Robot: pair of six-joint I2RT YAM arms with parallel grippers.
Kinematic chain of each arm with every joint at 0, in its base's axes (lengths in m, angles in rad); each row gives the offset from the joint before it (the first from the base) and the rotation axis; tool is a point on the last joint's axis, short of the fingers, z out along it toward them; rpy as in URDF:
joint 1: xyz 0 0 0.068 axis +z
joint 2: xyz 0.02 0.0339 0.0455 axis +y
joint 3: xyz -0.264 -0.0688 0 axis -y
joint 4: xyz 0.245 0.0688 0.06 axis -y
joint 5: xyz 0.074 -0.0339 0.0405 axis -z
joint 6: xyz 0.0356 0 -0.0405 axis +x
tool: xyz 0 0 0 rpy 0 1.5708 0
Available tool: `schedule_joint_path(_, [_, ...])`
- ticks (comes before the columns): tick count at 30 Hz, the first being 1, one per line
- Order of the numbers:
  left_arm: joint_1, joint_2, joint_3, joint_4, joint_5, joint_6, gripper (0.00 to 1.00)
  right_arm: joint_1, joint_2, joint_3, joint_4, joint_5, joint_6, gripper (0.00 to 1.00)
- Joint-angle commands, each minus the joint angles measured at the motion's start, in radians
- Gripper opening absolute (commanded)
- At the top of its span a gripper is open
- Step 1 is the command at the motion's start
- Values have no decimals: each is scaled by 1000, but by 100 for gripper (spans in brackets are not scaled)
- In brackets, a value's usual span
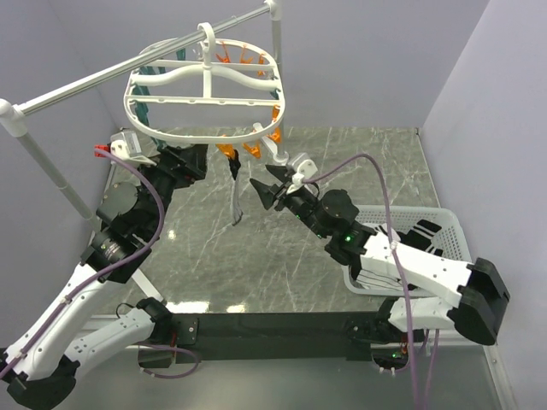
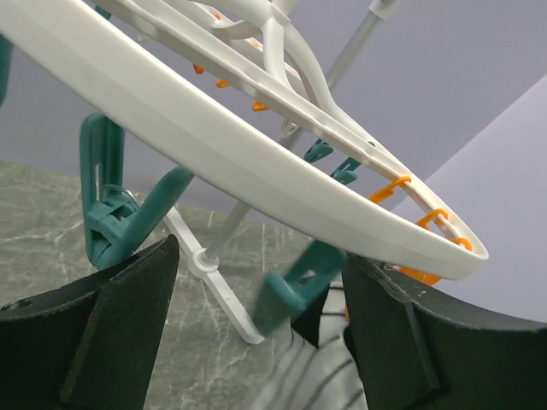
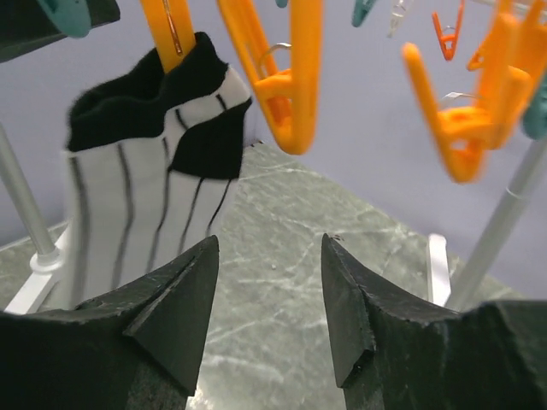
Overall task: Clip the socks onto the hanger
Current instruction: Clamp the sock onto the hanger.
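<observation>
I see the striped sock [image 3: 145, 196], white with thin black lines and a black cuff, hanging from an orange clip [image 3: 175, 30] of the white oval hanger [image 1: 208, 101]. My right end effector [image 3: 269, 256] stands open and empty just before this sock. The left end effector [image 2: 256, 290] is open too, under the hanger rim beside a teal clip [image 2: 115, 213].

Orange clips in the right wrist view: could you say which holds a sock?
The leftmost orange clip, gripping the striped sock's cuff; the others hang empty.
</observation>
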Motion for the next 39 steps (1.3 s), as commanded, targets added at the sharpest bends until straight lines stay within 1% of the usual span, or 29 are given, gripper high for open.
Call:
schedule_joint_path(1, [17, -3, -2, 18, 9, -10, 82, -20, 46, 39, 189, -52, -43, 57])
schedule_joint_path(3, [32, -1, 0, 16, 16, -16, 82, -29, 57, 38, 233, -95, -53, 57])
schedule_joint_path(6, [60, 1, 0, 14, 41, -28, 82, -49, 66, 30, 290, -112, -66, 55])
schedule_joint_path(13, [93, 14, -3, 13, 68, -45, 82, -109, 61, 22, 345, -239, -41, 54])
schedule_joint_path(17, [95, 10, -5, 13, 67, -41, 82, -129, 81, 62, 316, -353, -47, 51])
schedule_joint_path(23, [95, 7, -8, 18, 67, -35, 82, -141, 112, 95, 307, -470, -38, 51])
schedule_joint_path(30, [98, 2, -3, 14, 75, -22, 82, -164, 144, 141, 313, -488, -9, 53])
schedule_joint_path(35, [101, -1, -2, 15, 87, -22, 82, -172, 172, 199, 279, -510, -14, 53])
schedule_joint_path(38, [101, -6, -3, 15, 81, -21, 82, -181, 189, 236, 258, -536, -9, 51])
schedule_joint_path(39, [101, -6, -3, 15, 79, -21, 82, -183, 190, 239, 244, -540, -13, 48])
